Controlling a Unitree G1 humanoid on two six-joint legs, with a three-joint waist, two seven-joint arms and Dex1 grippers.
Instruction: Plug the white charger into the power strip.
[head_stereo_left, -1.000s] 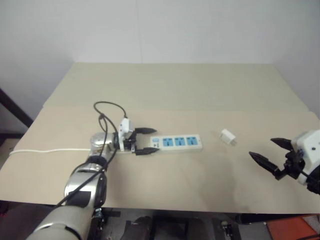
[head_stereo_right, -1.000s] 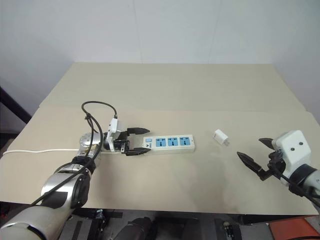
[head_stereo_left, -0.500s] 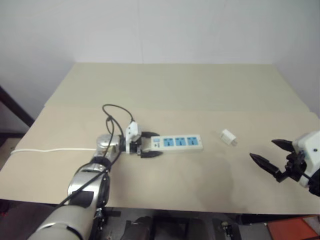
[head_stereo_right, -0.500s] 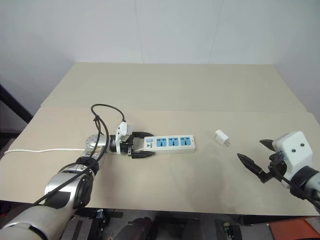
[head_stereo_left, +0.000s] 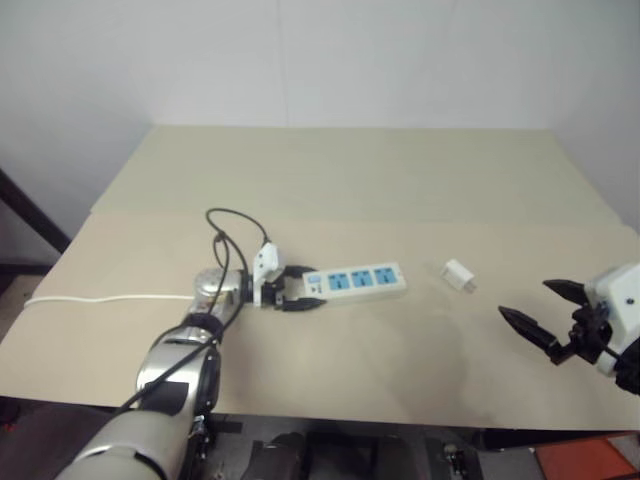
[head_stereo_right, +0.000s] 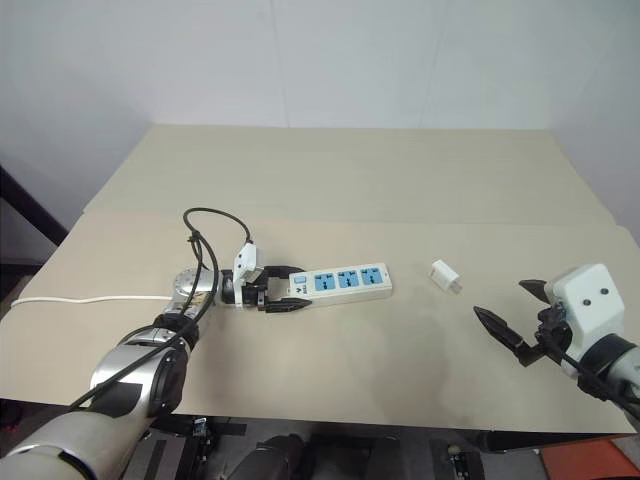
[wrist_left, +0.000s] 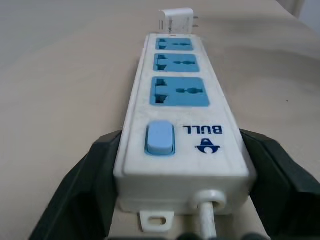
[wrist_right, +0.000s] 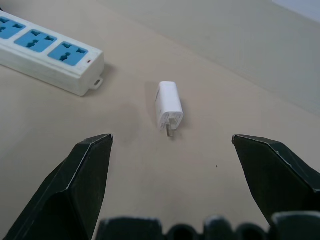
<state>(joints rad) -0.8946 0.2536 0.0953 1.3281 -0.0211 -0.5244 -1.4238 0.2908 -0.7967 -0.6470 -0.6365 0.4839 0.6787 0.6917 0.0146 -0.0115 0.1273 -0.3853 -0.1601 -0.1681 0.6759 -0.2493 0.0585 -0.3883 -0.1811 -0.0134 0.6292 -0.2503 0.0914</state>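
The power strip (head_stereo_left: 365, 279) lies near the middle of the tan table, a long white bar with three blue outlets and a blue switch (wrist_left: 160, 138). My left gripper (head_stereo_left: 318, 286) is shut on its switch end, one black finger pressed against each long side, as the left wrist view shows (wrist_left: 181, 136). The white charger (head_stereo_left: 457, 274) lies on its side just past the strip's far end, its prongs bare (wrist_right: 169, 104). My right gripper (head_stereo_left: 523, 297) hangs open above the table's right front, aimed at the charger and well short of it.
The strip's thin white cord (head_stereo_left: 110, 297) runs left across the table and off its edge. A black cable (head_stereo_left: 225, 225) loops above my left wrist. A seam (head_stereo_left: 400, 219) crosses the table, with bare tan surface behind and in front of the strip.
My left gripper came down over the strip's switch end and closed against its sides. The strip's far end swung slightly away from me. The right arm kept still.
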